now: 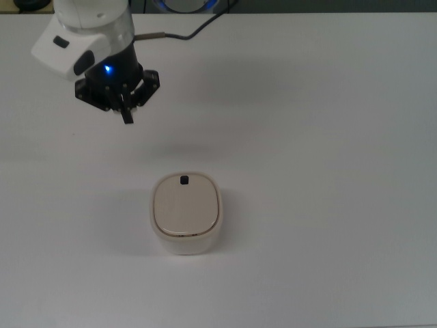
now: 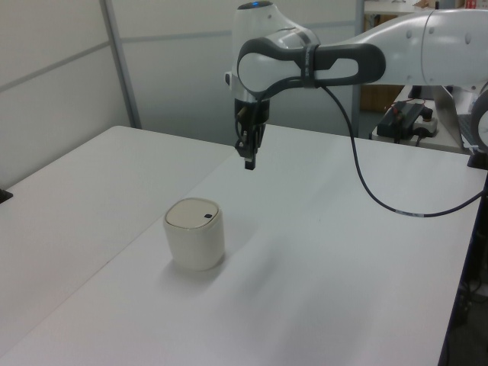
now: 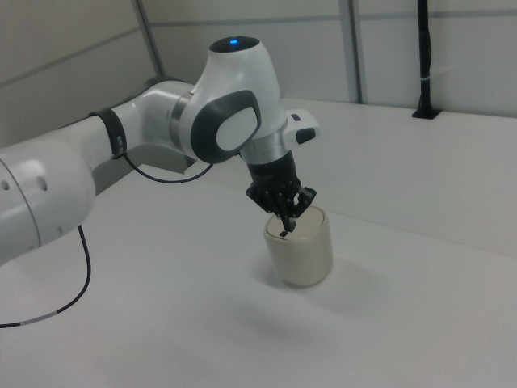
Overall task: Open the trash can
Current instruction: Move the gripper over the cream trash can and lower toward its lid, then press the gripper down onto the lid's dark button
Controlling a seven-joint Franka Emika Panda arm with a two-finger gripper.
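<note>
The trash can [image 1: 186, 213] is a small cream bin with rounded corners, standing upright on the white table [image 1: 328, 150]. Its lid lies flat and closed, with a tiny black button [image 1: 184, 180] near the edge farthest from the top view's bottom. My gripper [image 1: 127, 115] hangs in the air up and to the left of the can in the top view, apart from it, its black fingers drawn together and holding nothing. In the left view the gripper [image 2: 248, 162] is above and behind the trash can [image 2: 194, 238]. In the right view the gripper [image 3: 284, 229] shows just in front of the trash can's [image 3: 305, 257] top rim.
A black cable [image 2: 366, 191] loops down from the arm over the table's far side. In the left view a second white table [image 2: 69, 206] adjoins on the left. Wall panels stand behind, and equipment [image 2: 408, 118] sits at the back right.
</note>
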